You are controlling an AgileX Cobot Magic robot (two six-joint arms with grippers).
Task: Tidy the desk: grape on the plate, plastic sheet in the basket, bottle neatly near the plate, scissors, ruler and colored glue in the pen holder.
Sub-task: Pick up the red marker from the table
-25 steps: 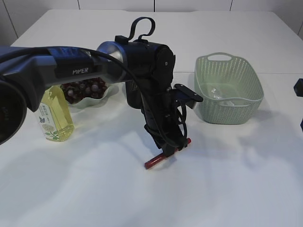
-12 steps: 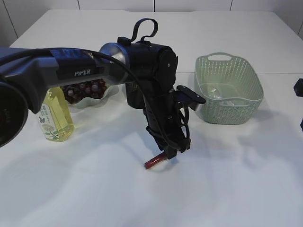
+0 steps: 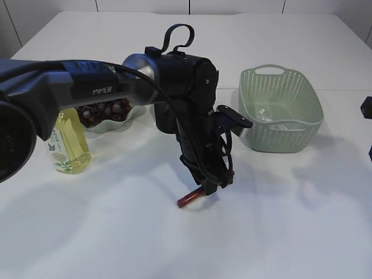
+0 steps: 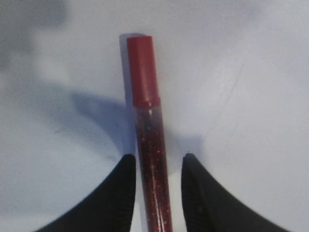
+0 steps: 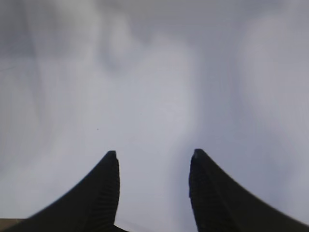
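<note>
Straddling the glue pen [image 4: 147,145] lengthwise, my left gripper [image 4: 156,166] has its fingers apart with slight gaps either side; right gripper [image 5: 153,164] open, empty.

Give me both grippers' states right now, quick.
Left gripper: straddling the red glitter glue tube on the table, fingers beside it with a small gap still visible; not clearly clamped.
Right gripper: open, nothing between its fingers.

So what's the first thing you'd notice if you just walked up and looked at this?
The big black robot arm in the middle, its left claw straddling a red glitter glue tube lying on the white table. Behind it sit a pale green plastic basket on the right and a yellow bottle beside a white plate of dark grapes on the left.
</note>
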